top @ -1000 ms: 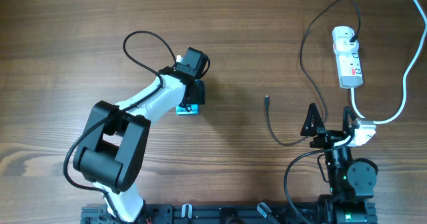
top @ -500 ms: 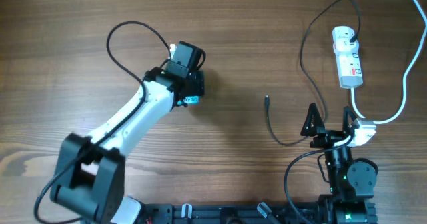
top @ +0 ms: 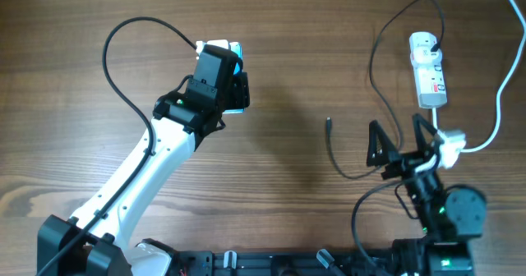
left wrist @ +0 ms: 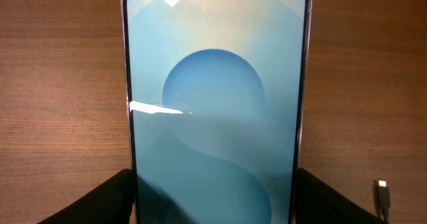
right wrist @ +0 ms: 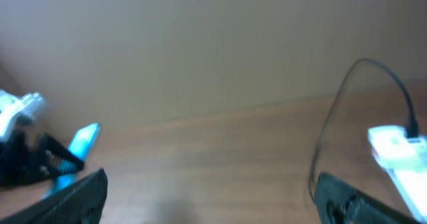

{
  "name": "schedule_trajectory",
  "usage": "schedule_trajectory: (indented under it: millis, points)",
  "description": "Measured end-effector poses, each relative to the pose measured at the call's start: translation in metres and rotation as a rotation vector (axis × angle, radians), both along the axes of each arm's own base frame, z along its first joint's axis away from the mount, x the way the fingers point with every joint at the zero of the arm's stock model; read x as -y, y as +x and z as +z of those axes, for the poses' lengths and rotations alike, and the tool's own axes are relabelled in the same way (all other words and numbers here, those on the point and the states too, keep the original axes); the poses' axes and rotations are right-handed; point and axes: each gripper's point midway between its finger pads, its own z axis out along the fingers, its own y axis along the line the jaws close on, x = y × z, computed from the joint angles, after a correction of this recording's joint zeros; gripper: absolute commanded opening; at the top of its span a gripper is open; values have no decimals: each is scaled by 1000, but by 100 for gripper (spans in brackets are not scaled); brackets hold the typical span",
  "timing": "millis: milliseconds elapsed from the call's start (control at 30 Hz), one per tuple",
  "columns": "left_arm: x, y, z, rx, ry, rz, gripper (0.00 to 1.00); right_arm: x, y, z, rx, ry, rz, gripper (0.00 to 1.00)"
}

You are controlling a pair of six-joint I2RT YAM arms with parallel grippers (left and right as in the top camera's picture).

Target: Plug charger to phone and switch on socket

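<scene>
Phone (left wrist: 213,104) is sitting clamped in the left jaws, lit screen facing the wrist camera, over the left half of the worktop (top: 329,29). Well to its right the charger (top: 329,125) is lying tip-first, cable looping up to the socket (top: 428,72). Near that socket the right jaws are hanging apart.

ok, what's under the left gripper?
The phone, screen lit, held between its fingers. Overhead, the left gripper covers all but a teal sliver. Its lower end is hidden in both views.
</scene>
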Motion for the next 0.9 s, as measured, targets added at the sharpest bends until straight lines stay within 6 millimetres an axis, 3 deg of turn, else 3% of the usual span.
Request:
schedule_trajectory:
  millis: [100, 267, 333, 367, 500, 567, 633, 700, 767, 833, 900]
  points:
    - [1, 2, 3, 14, -9, 3, 73, -10, 25, 39, -230, 5, 59, 100]
    - [4, 8, 9, 45, -41, 21, 74, -31, 91, 70, -396, 83, 175, 95]
    - [2, 7, 8, 36, -40, 27, 78, -45, 96, 57, -471, 140, 261, 95]
    - [-1, 3, 3, 12, -30, 32, 78, -56, 93, 32, -587, 183, 317, 95]
    - [-9, 3, 1, -4, -23, 51, 79, -85, 78, -25, -796, 174, 431, 96]
    - [-13, -2, -4, -30, -10, 54, 80, -91, 78, -31, -810, 162, 448, 98]
    - [-15, -6, -7, -49, 4, 48, 68, -89, 78, -32, -811, 155, 442, 100]
    - [-15, -5, -7, -46, 25, 25, 66, -89, 78, -32, -811, 153, 439, 100]
    - [-12, 2, -12, -31, 55, -15, 80, -89, 79, -33, -811, 151, 436, 100]
    - [-11, 10, -34, -58, 114, -69, 96, -89, 79, -33, -813, 152, 435, 100]
    - [-10, 17, -50, -74, 155, -113, 100, -88, 79, -33, -813, 151, 434, 100]
